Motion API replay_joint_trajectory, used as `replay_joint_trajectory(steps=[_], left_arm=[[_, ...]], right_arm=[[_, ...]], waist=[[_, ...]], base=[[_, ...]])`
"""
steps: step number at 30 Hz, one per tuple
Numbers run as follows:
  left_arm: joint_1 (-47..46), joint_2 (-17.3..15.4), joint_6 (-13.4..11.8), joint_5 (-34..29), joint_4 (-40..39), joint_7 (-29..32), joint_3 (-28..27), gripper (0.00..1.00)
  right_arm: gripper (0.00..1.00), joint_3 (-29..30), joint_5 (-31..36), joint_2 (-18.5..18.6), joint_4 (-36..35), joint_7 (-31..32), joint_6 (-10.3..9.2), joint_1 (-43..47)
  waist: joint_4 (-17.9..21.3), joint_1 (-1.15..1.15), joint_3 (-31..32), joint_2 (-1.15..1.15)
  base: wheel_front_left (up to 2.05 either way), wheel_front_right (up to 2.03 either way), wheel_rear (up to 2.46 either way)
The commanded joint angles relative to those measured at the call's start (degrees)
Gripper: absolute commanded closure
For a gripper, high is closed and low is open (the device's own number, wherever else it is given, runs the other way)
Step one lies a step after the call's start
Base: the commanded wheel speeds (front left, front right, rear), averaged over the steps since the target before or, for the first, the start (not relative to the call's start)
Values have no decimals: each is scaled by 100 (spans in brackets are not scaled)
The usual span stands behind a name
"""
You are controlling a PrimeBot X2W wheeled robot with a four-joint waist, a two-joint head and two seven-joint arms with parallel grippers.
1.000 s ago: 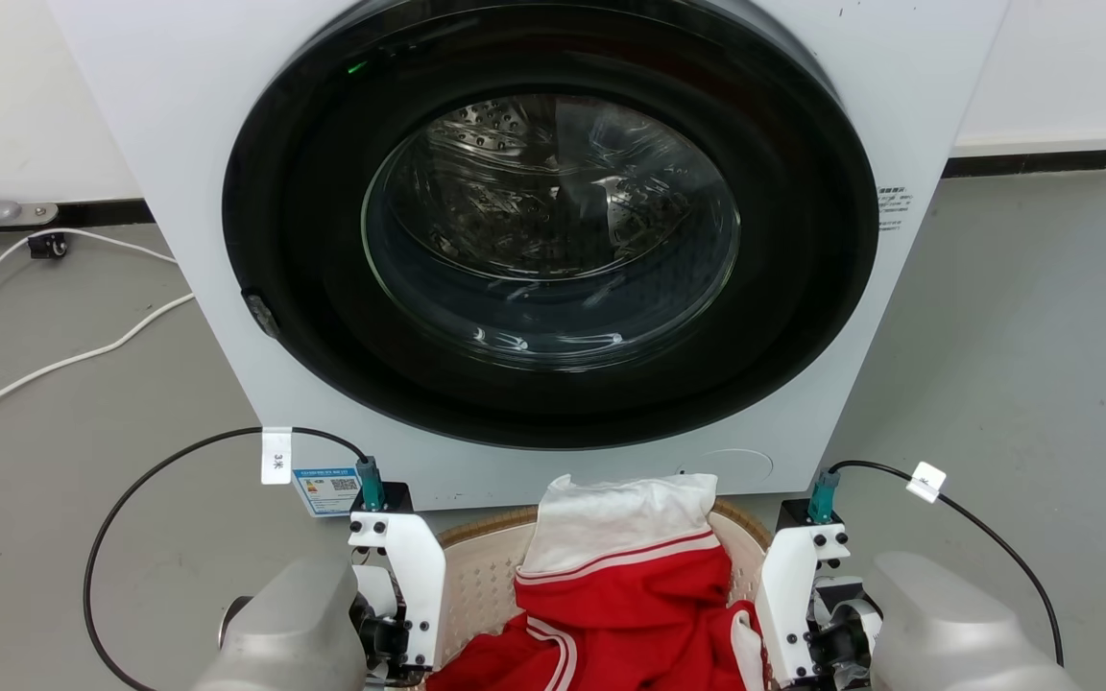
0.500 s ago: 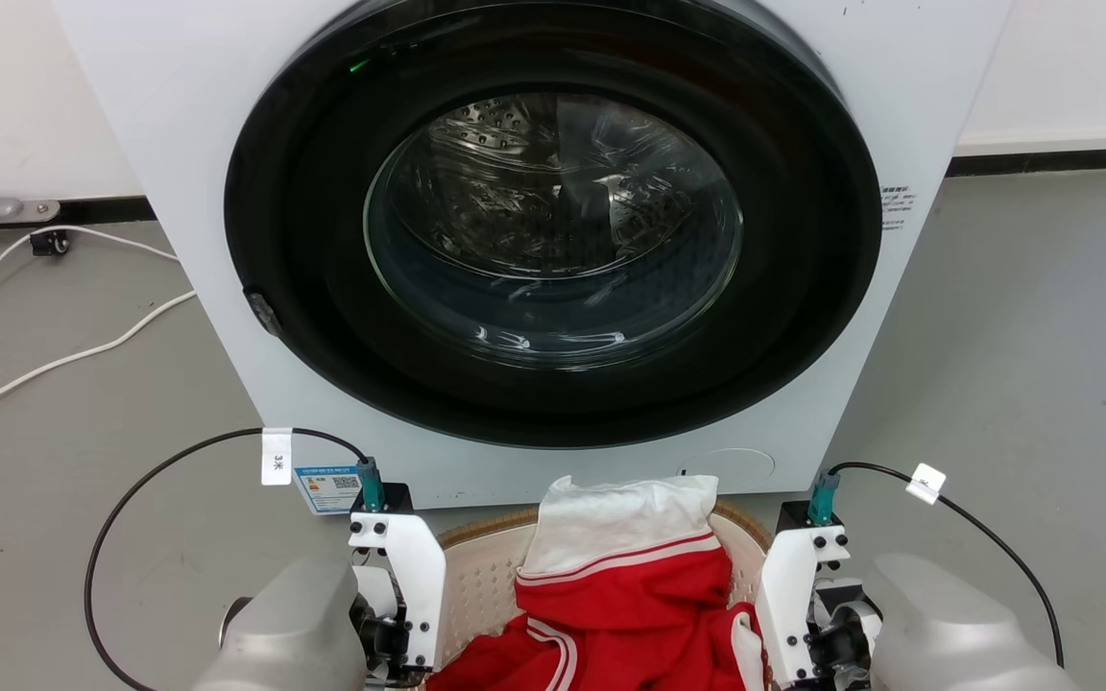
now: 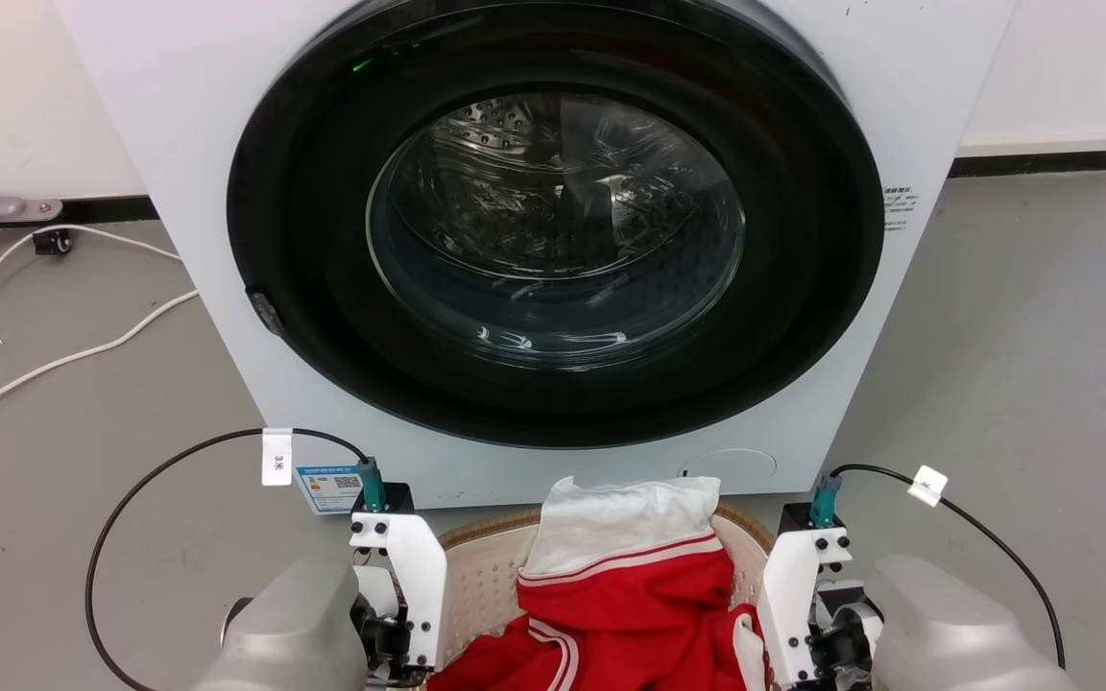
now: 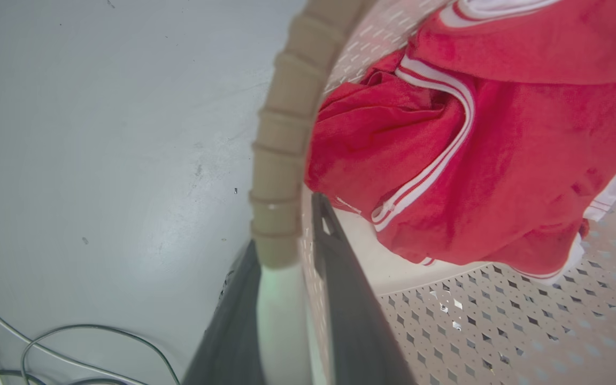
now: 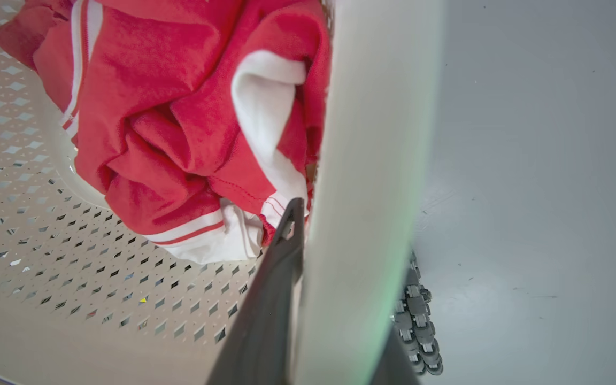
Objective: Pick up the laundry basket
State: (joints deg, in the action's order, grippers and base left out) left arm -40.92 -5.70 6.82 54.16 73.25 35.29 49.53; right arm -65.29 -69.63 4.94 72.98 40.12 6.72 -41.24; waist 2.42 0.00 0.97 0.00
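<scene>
The cream perforated laundry basket [image 3: 481,566] with its brown woven-look rim [image 4: 281,160] sits low in the head view, right in front of the washer, holding red-and-white clothes [image 3: 630,595]. My left gripper [image 4: 286,230] is shut on the basket's left side. One dark finger [image 4: 351,310] is inside the wall, the other is outside, and the white handle [image 4: 281,321] lies between them. My right gripper [image 5: 340,240] is shut on the right white handle [image 5: 372,160], with one finger [image 5: 270,310] inside. I cannot tell whether the basket touches the floor.
The white front-loading washer [image 3: 179,192], with its dark round door [image 3: 553,230] shut, stands just beyond the basket. White cables [image 3: 63,360] trail over the grey floor at left. Black wrist cables [image 3: 179,456] loop beside both arms. Open grey floor [image 3: 1023,365] lies to the right.
The whole head picture has shifted a few pixels, so the camera moved slightly. Both grippers stay clamped on the basket sides as before.
</scene>
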Motion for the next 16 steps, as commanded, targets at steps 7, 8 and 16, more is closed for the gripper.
replay_joint_trajectory(steps=[7,8,16], left_arm=[[-82,396,122,158,-181,-43,42,100],[-84,396,122,167,-179,-49,51,100],[-100,398,122,234,-180,-80,113,100]], right_arm=[[100,-15,-130,-378,-182,-43,142,-103],[100,-22,-127,-378,-182,-43,142,-105],[100,-71,-177,-379,-158,-44,142,-123]], waist=[[-2,0,-3,0],[-2,0,-5,0],[-2,0,-15,0]], base=[[0,0,0],[0,0,0],[0,0,0]])
